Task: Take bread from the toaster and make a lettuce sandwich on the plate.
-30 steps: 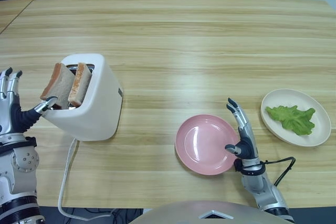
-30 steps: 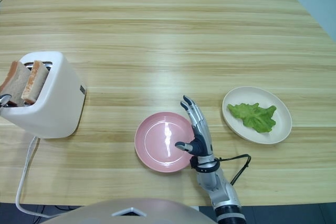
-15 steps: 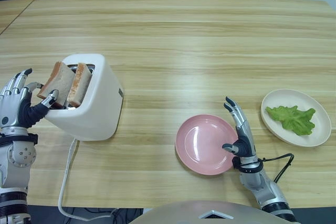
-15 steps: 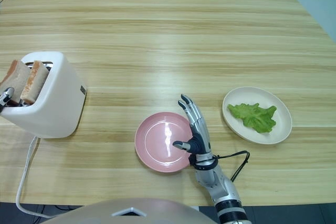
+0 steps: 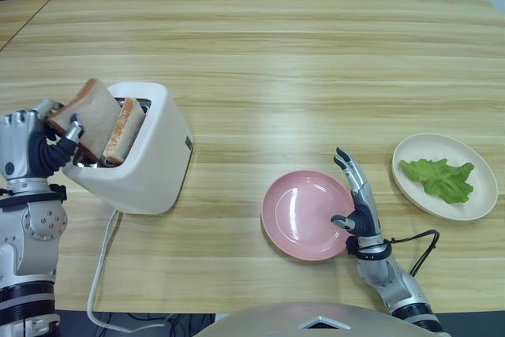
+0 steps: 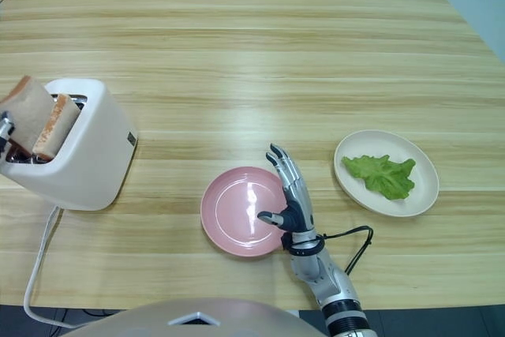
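Left hand: fingers curled on the outer tan bread slice, apparently pinching its left edge; the slice is tilted, lower end in the slot.
Second toasted slice: standing in the white toaster.
Right hand: fingers extended, empty, at the right rim of the round pink plate.
Green lettuce leaf: on the cream plate, far right.

Your white toaster is sitting at left, inner slice standing in its slot, outer slice leaning out in the grip of the left hand. The pink plate is lying centre-right; the lettuce leaf is resting on a cream plate beside it.
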### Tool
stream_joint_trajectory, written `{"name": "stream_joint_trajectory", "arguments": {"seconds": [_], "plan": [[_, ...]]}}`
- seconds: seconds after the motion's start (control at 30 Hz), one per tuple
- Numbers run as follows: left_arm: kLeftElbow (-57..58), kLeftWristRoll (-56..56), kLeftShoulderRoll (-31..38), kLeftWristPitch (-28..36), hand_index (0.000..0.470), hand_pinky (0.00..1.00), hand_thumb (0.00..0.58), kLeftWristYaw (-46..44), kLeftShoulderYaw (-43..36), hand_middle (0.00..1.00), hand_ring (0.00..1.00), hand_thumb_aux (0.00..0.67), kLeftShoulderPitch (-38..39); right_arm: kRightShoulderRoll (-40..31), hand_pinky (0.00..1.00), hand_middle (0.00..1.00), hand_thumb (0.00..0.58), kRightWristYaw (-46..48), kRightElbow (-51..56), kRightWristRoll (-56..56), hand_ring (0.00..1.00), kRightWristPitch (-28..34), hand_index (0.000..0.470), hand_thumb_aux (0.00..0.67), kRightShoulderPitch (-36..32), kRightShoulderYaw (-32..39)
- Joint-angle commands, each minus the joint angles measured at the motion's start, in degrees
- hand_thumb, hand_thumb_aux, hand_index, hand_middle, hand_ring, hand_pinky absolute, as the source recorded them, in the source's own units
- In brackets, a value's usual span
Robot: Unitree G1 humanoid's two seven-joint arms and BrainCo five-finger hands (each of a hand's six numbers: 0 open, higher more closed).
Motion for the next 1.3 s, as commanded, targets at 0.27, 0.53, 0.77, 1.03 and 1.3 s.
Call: {"name": "stream_joint_trajectory", "arguments": {"seconds": [0.27,0.53,0.77,1.03,1.3], "plan": [[-5.99,-9.47,-7.92,-3.87,0.470,1.00,0.580,8.13,2.69,1.00,1.00,0.670,-6.32,0.00,0.00,0.00,0.000,-0.42,1.94,3.01,0.00,1.53,0.000,0.000,-1.07,-0.33],[-19.71,-35.25,-18.73,-3.68,0.470,1.00,0.580,-4.88,-0.36,1.00,1.00,0.670,-9.75,0.52,0.00,0.00,0.000,0.91,0.24,8.32,0.00,1.32,0.000,0.000,-1.57,-1.91],[-31.36,-48.89,-21.37,-4.49,0.470,1.00,0.580,-33.35,-24.10,1.00,1.00,0.670,4.73,-2.05,0.00,0.00,0.000,-1.35,-3.99,10.37,0.00,2.91,0.000,0.000,-2.29,-10.36],[-12.78,-38.63,-26.03,-6.84,0.470,1.00,0.580,-47.27,-38.64,1.00,1.00,0.670,0.38,-9.20,0.00,0.00,0.000,-4.99,-4.81,8.75,0.00,6.13,0.000,0.000,-1.06,-23.07],[3.17,-22.80,-28.47,-12.78,0.470,1.00,0.580,-43.64,-42.58,1.00,1.00,0.670,-4.28,-18.22,0.00,0.00,0.000,-11.25,4.16,-1.12,0.00,16.20,0.000,0.000,0.69,-26.79]]}}
